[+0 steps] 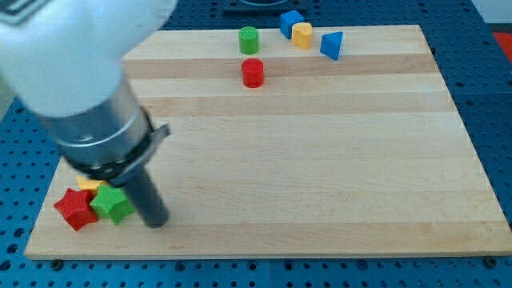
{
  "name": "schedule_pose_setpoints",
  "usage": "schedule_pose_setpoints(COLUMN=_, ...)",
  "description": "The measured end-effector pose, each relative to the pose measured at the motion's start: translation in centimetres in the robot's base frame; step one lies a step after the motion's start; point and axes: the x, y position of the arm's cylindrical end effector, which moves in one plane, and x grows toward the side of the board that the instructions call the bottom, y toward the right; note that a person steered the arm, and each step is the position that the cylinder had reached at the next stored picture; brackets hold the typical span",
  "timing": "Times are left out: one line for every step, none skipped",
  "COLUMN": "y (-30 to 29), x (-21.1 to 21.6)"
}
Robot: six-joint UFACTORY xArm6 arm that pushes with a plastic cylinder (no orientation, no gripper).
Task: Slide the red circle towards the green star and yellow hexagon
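Observation:
The red circle [253, 72] stands near the view's top, left of centre, just below a green circle [249, 39]. The green star [111, 204] lies at the view's bottom left, with the yellow hexagon [88, 186] mostly hidden behind it and under the arm. A red star [75, 209] touches the green star's left side. My tip [155, 219] rests on the board just right of the green star, far from the red circle.
A blue cube [290, 22], a yellow block [302, 35] and a blue triangle [332, 45] sit along the top edge of the wooden board [320, 160]. The large arm body fills the view's upper left.

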Motion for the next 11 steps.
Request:
schedule_pose_setpoints(y=4.8, x=-5.8)
schedule_pose_setpoints(y=11.6, x=-12.3)
schedule_pose_setpoints(y=17.7, x=-17.7)
schedule_pose_setpoints(y=20.4, x=-23.5)
schedule_pose_setpoints(y=20.6, x=-28.2)
schedule_pose_setpoints(y=17.4, x=-29.0)
schedule_pose_setpoints(y=12.7, x=-26.6)
schedule_pose_setpoints(y=8.3, x=-23.1)
schedule_pose_setpoints(y=8.1, x=-23.2)
schedule_pose_setpoints(y=8.6, x=-27.1)
schedule_pose_setpoints(y=6.3, x=-26.7)
